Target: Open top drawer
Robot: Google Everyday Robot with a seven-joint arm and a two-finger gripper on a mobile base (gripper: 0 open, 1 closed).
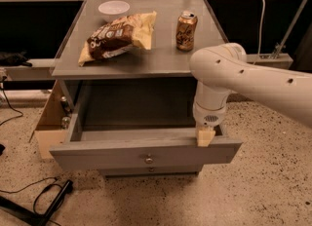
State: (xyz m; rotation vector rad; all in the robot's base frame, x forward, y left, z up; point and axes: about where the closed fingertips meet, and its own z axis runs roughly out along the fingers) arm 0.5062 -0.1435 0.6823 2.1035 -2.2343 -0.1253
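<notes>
We see the robot's white arm (253, 76) reaching in from the right and bending down in front of a grey cabinet. The cabinet's flat counter (161, 54) fills the upper middle of the view. Below it, the top drawer (122, 154) stands open, its deep grey box exposed and its wide front nearest us. On the counter, a chip bag (119, 36) lies on its side left of centre. The gripper (205, 136) points downward at the right end of the drawer front, with its tan tip touching the front's top edge; we cannot tell whether its jaws are spread or pressed together. A white bowl (113, 9) sits at the counter's back left, just behind the bag. A drink can (186, 24) stands upright to the bag's right. A small round knob (148, 160) marks the centre of the drawer front.
</notes>
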